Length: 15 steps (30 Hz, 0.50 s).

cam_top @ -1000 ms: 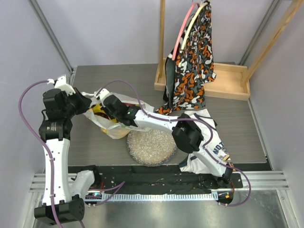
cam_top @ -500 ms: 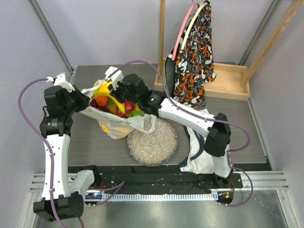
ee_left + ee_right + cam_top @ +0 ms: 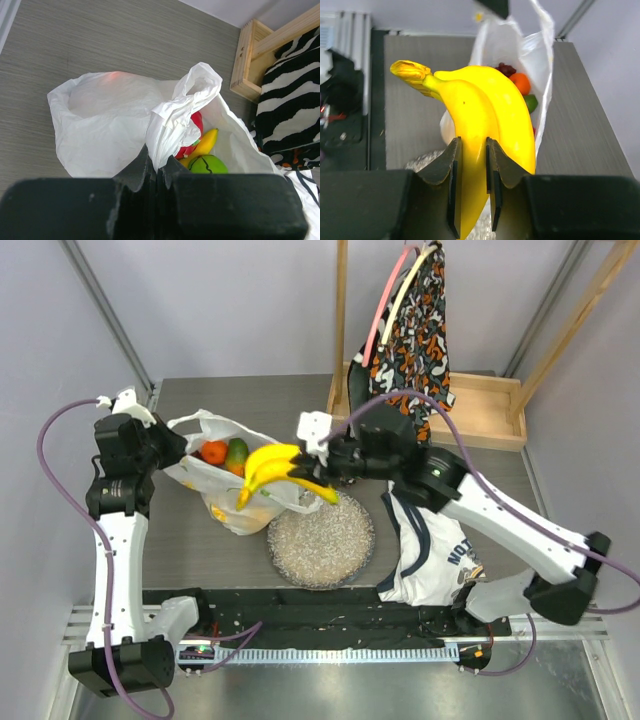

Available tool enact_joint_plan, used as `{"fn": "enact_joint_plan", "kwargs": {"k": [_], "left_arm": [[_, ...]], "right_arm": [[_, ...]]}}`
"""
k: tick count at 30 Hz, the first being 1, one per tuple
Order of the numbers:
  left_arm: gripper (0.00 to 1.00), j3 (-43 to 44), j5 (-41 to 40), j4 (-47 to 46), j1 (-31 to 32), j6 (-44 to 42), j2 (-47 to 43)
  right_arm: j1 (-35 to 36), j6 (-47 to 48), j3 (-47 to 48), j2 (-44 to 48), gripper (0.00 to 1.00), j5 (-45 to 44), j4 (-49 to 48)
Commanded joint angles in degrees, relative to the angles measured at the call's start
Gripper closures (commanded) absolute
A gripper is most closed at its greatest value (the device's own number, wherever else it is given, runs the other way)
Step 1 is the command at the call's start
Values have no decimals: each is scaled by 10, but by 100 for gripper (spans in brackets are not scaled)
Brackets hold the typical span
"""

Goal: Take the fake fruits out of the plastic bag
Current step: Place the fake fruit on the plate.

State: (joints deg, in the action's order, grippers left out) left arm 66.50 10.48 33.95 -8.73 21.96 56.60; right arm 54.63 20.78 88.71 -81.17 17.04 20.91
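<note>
Since a second ago our right fingers have come up out of the thin translucent white plastic bag and now pinch the glossy yellow plastic banana bunch just above its mouth (an orange round fruit lies inside). Our left fingers, pressed together, clamp the bag's handle. The bag sits on a grey wood-grain surface between pale walls.

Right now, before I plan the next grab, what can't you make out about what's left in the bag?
Top view: the glossy yellow bananas in the right claw and the walls of the thin white plastic bag hide most of its contents; count unknown.
Left wrist view: the left claw and the bunched handle it pinches hide part of the opening.
Right wrist view: the bananas block most of the bag mouth.
</note>
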Motion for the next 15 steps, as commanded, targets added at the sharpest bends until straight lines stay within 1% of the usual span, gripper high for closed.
{"fn": "enact_joint_plan", "kwargs": {"k": [1,3,7,11,12,13,15], "left_arm": [[100,26,-2,-31,-3,-2,1],[100,27,-3,-29,-4,-7,3],[100,28,1,-30,-6,-10,10],[100,29,14,-33,-10,-9,17],[100,29,16,-35,-11,-8,18],[100,29,18,-36,-12,-8,18],[100,29,21,-35,-13,-9,22]], "right_arm": [[4,78,-71,104,99,72,123],[-1,87,-130,152,99,63,127],[-18,149,-198,186,99,63,126],[-43,187,-257,186,99,71,122],[-52,190,-280,175,99,60,115],[-57,185,-294,167,99,50,103],[-68,160,-334,150,99,21,31]]}}
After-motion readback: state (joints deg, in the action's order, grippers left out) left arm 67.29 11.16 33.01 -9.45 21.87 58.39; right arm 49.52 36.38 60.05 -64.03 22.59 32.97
